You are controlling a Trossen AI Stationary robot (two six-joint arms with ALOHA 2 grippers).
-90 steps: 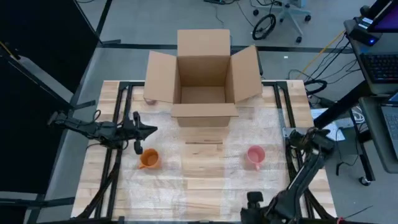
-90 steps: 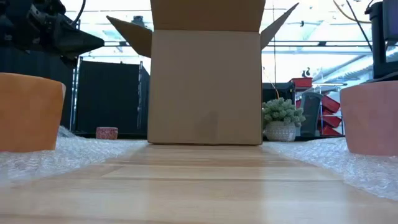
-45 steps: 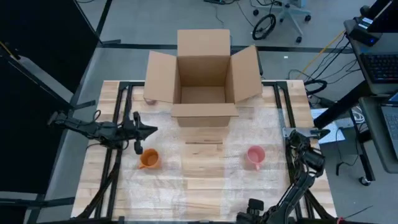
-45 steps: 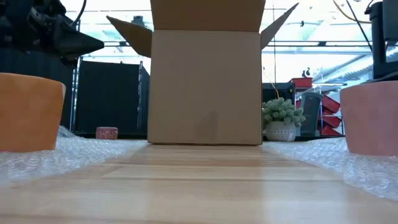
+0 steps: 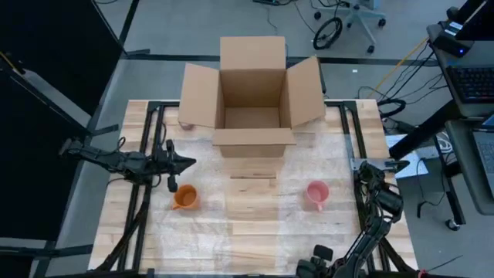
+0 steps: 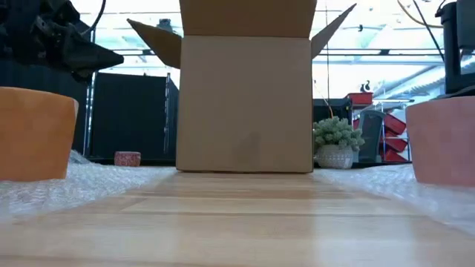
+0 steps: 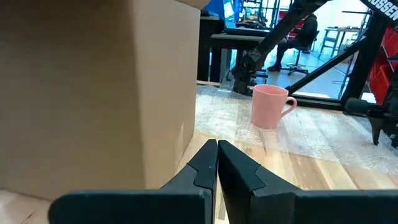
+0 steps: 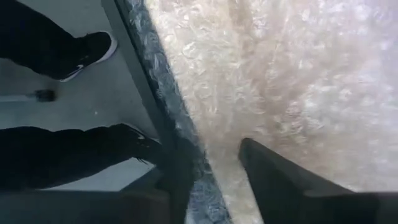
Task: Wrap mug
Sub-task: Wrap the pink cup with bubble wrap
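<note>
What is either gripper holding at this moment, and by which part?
Nothing. The left gripper is shut on empty air above the table near the orange mug. The right gripper is open over the bubble wrap at the table's front edge.

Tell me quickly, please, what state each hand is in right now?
Left hand: closed, holding nothing.
Right hand: open, holding nothing, over the bubble wrap.

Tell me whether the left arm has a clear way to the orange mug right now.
Probably yes. The left gripper, fingers shut, hovers just beside the orange mug, with only bubble wrap and open table between them. The cardboard box stands farther back, out of the way.
</note>
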